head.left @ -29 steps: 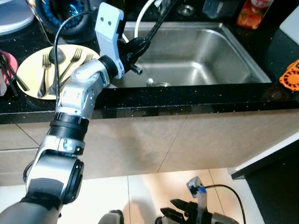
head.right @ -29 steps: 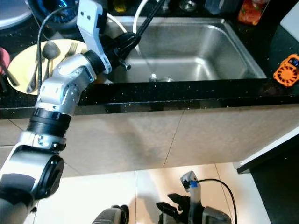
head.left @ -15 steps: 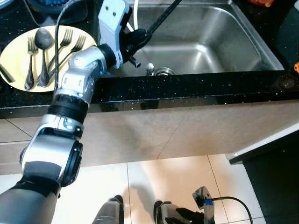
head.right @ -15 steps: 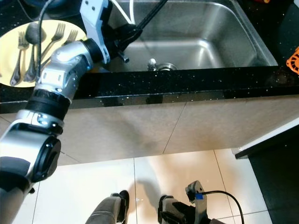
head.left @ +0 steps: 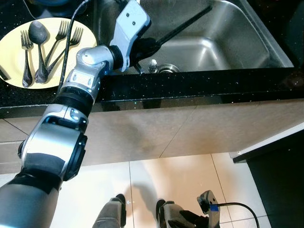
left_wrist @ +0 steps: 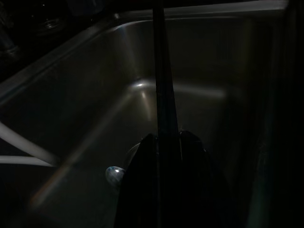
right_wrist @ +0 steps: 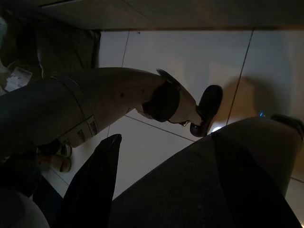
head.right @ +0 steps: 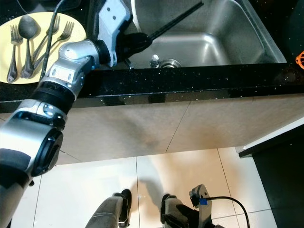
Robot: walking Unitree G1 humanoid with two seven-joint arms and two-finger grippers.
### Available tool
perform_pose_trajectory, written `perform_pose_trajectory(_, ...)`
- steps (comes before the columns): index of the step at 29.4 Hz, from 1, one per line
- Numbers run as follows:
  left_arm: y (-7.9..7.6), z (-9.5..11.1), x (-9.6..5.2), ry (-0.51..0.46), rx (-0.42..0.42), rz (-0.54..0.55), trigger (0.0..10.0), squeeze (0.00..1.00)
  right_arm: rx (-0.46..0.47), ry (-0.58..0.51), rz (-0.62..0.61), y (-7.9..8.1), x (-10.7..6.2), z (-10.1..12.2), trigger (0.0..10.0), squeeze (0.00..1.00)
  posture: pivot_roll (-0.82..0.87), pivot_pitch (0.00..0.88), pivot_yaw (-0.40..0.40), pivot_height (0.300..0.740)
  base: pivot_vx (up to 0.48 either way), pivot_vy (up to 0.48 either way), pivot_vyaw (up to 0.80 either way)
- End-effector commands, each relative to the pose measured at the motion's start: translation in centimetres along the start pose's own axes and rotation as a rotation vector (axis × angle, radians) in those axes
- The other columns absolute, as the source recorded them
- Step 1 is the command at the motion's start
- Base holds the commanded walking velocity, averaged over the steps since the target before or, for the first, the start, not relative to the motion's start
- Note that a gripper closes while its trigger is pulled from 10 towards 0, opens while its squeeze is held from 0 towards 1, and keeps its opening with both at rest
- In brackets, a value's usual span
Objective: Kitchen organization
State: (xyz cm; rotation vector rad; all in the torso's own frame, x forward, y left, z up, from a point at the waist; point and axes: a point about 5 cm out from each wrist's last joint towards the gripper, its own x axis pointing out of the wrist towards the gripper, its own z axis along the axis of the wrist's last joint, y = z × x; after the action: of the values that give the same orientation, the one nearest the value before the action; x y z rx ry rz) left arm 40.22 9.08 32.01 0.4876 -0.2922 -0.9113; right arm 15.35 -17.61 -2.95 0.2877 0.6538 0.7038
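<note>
left claw (head.left: 183, 27) — over sink (head.left: 223, 42)

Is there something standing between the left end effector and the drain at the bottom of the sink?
Nothing visible does. The left end effector reaches over the counter edge into the sink, fingers pointing across the basin. The drain lies uncovered below its wrist.

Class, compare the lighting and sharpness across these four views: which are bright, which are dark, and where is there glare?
Eye views: bright and sharp, glare on the sink wall. Left wrist view: dim, a soft highlight on the steel, left gripper a black silhouette. Right wrist view: dark, with shadows on the pale floor tiles.
</note>
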Motion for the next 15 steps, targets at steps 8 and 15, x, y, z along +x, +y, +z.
perform_pose_trajectory(8,-1.1,-2.1,1.3,0.256,0.192,0.020,10.0,0.00,0.059,0.058,-0.041,0.3,-0.6,-1.8,10.0,0.00,-0.09,0.365,-0.021,0.740,0.000,0.000,0.00)
perform_pose_trajectory(15,-0.8,-2.3,1.3,0.336,0.263,0.017,10.0,0.00,0.060,0.049,-0.051,0.3,-0.3,-1.3,10.0,0.00,-0.09,0.360,-0.017,0.740,0.000,0.000,0.00)
